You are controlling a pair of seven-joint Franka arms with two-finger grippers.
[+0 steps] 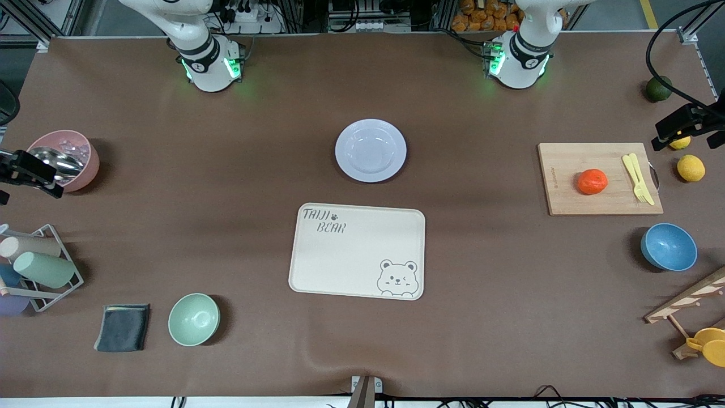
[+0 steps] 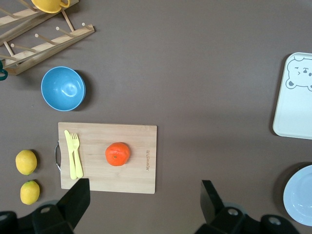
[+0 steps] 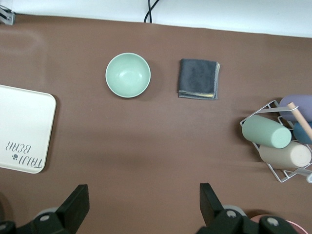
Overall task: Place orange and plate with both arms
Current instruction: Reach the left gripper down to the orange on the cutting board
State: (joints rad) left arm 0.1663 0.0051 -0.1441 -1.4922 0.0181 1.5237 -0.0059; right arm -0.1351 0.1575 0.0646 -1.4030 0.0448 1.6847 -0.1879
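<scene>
Table [image 1: 170, 187]: brown mat carrying every item. Cream bear tray [image 1: 357, 251]: lies at the middle, nearer the front camera than the plate, and reads "TAIJI BEAR" beside a paw mark, with a winking bear drawn in 1 corner. Cutting board [image 1: 572, 198]: bamboo, toward the left arm's end; a small line of print along 1 edge is too fine to read. Plate [image 1: 371, 150]: round, glossy white, resting flat and empty between the 2 arm bases and the tray. Orange [image 1: 592, 181]: sits on the board, apart from the yellow fork and knife [image 1: 638, 178] lying on the same board.

Left gripper [image 2: 144, 204]: fingers spread wide, empty, hanging above the board's edge near the orange. Right gripper [image 3: 141, 204]: equally wide and empty, over bare mat between the cup rack [image 3: 278, 141] and the tray.

Likely faults: the round orange may roll off the board if 1 finger nudges it before the other closes. The plate's low rim gives little purchase, so a shallow pinch could let it slip or tilt. Both arms converging on the middle risk collision.
</scene>
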